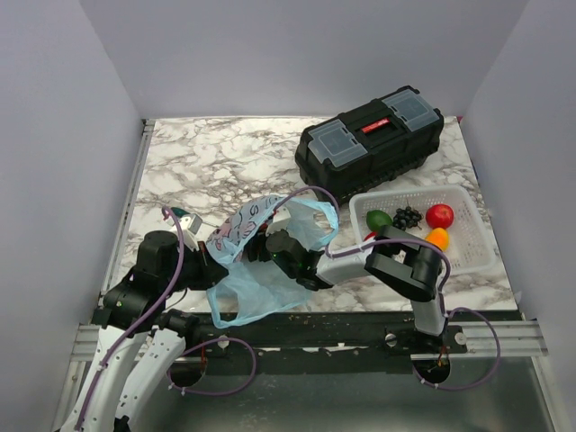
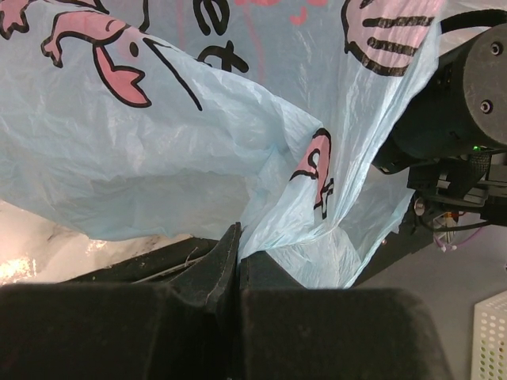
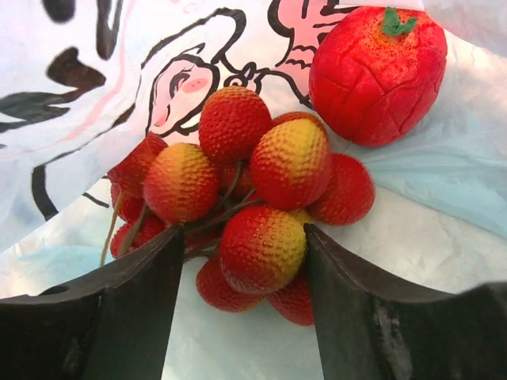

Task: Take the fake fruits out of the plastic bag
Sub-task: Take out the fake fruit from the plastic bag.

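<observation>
The light-blue plastic bag (image 1: 247, 270) with pink figures lies crumpled at the table's near edge. My left gripper (image 2: 236, 237) is shut on a fold of the bag (image 2: 198, 142), holding it up. My right gripper (image 3: 244, 233) is inside the bag, open. Its jaws stand on either side of a bumpy red-and-yellow fruit cluster (image 3: 261, 182); the right finger touches one fruit and the left finger stands a little apart. A round red fruit (image 3: 376, 71) lies on the bag beyond the cluster. From above, the bag hides only the right gripper's fingers.
A white mesh basket (image 1: 477, 256) at the right holds a green fruit (image 1: 379, 219), dark grapes (image 1: 407, 216), a red fruit (image 1: 439, 215) and an orange one (image 1: 437, 238). A black toolbox (image 1: 369, 135) stands behind it. The right arm's wrist (image 2: 467, 87) is close to the bag.
</observation>
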Robot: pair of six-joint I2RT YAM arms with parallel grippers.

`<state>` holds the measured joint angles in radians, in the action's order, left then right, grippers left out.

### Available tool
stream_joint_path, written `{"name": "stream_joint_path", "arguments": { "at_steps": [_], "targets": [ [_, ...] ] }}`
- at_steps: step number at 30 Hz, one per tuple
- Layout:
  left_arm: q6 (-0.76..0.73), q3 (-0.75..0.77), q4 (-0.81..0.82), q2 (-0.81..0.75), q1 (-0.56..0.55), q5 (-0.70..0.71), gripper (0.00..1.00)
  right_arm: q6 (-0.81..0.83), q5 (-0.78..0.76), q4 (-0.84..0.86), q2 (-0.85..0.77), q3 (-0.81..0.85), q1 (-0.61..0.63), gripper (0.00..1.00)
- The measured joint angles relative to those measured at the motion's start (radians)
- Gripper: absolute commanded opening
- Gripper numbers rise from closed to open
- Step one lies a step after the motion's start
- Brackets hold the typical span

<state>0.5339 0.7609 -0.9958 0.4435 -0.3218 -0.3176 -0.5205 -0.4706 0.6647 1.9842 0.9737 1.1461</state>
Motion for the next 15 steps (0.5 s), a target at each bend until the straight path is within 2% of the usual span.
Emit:
{"name": "stream_joint_path", "arguments": {
  "at_steps": [7, 11, 15],
  "targets": [
    [-0.003, -0.004, 0.004, 0.002, 0.000, 0.000, 0.00, 0.017, -0.002, -0.001, 0.000, 0.000, 0.000, 0.28],
    [-0.003, -0.005, 0.005, 0.003, 0.000, 0.000, 0.00, 0.029, -0.003, -0.002, -0.016, -0.017, 0.000, 0.16],
    [-0.003, -0.005, 0.005, 0.005, 0.000, 0.000, 0.00, 0.038, -0.002, -0.024, -0.100, -0.071, 0.000, 0.11]
  ]
}}
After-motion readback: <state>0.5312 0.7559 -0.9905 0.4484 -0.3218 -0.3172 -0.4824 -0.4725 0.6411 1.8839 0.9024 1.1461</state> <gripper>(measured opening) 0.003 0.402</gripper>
